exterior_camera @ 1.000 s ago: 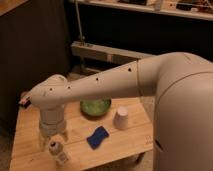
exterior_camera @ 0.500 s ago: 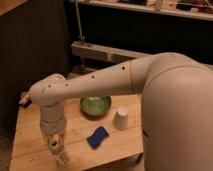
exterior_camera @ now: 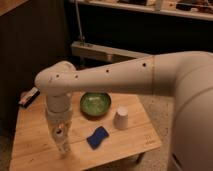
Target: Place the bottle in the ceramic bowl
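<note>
Camera view: one worktop (exterior_camera: 136, 134) holds one bowl (exterior_camera: 95, 103), one cup (exterior_camera: 121, 118), one sponge (exterior_camera: 97, 137); one claw (exterior_camera: 61, 144) is shut, front-left.

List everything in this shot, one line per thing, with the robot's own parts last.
table: 1, light wood, centre of the view
ceramic bowl: 1, green, far middle of the table
cup: 1, white, upside down, right of the bowl and apart from it
pad: 1, blue, flat, near the table's front edge
small object: 1, dark and pale, far left corner of the table; unclear what it is
rail: 1, grey, behind the table
arm: 1, white, reaching across above the table
gripper: 1, white, pointing down, shut
</note>
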`<state>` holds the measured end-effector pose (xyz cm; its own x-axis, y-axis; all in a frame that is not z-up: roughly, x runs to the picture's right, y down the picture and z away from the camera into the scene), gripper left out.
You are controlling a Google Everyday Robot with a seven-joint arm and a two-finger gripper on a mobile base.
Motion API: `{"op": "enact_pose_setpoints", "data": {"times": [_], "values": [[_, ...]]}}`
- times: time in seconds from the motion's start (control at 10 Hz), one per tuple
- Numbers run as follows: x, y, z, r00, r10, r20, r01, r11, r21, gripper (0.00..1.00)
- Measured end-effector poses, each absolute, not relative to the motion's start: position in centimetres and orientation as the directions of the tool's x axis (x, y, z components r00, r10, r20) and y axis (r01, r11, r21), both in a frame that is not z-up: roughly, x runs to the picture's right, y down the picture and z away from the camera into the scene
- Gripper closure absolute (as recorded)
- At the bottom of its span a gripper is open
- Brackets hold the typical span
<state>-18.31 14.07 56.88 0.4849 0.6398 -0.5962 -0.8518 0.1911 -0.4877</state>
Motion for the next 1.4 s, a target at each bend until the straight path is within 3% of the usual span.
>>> {"op": "enact_pose_setpoints", "data": {"times": [0.4,0.9,1.4], "values": [[-15.1,3.2,56.5,0.398,0.739,-0.543,-0.899,0.197,-0.391,1.00],[-10.0,-8.0,62.6,0.233,0.814,-0.532,-0.967,0.134,-0.218,1.00],[-2.4,-13.6,69.9,0.105,0.827,-0.553,-0.992,0.048,-0.116,1.00]]}}
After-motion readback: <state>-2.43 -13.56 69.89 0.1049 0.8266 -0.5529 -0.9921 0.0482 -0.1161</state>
